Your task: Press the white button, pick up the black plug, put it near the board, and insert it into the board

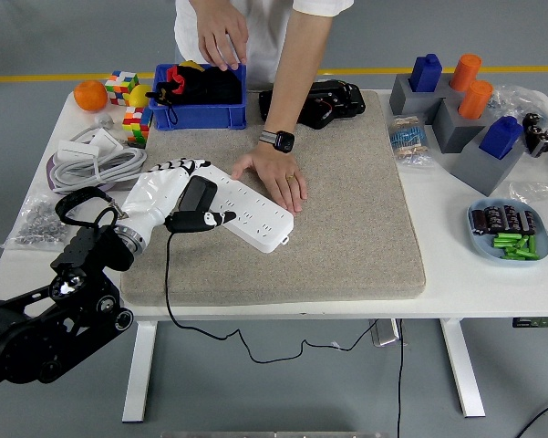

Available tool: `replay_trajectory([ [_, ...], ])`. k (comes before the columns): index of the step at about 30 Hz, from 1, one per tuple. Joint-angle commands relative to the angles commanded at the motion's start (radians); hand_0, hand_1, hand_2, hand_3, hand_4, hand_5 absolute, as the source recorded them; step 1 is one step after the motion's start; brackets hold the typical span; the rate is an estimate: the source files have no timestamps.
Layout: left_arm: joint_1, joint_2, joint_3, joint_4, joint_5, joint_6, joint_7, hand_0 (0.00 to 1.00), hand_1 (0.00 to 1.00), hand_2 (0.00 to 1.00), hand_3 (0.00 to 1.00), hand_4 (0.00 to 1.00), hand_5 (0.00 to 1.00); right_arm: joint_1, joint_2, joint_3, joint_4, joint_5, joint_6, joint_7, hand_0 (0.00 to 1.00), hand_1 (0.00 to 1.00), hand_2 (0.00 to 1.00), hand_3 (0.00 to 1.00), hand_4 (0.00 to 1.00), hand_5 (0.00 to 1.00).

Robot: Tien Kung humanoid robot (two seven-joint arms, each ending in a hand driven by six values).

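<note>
The white power strip (252,217) lies slanted on the grey felt mat (346,210). The black plug (201,193) stands on the strip's left end, its cable (167,274) hanging over the table's near edge. My left hand (188,192), in white, is at the plug, with fingers (184,167) stretched out above it and the thumb (205,220) below it. Whether the fingers still press on the plug is unclear. A person's hand (275,175) lies flat against the strip's far side and holds it. My right arm is out of view.
The person's other hand (221,38) is at the blue bin (199,114) at the back. Coiled grey cable (91,164), cubes and an orange (90,95) lie at the left. Grey blocks with blue and orange pieces (456,100) and a blue dish (511,235) are at the right.
</note>
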Motion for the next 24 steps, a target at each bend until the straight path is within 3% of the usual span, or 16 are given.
replay_trajectory([
  [13,0.002,0.003,0.021,0.026,-0.009,-0.02,0.009,0.949,0.966,0.901,0.876,0.95,0.678,0.004,-0.004,-0.011,0.0,0.004,-0.002,0.003,0.643,0.602,0.65,0.623,0.664,0.396],
  [24,-0.042,-0.023,0.046,0.061,-0.019,-0.029,0.011,0.932,0.957,0.887,0.85,0.921,0.661,0.005,-0.004,-0.018,0.0,0.008,-0.003,0.004,0.643,0.601,0.65,0.623,0.663,0.394],
])
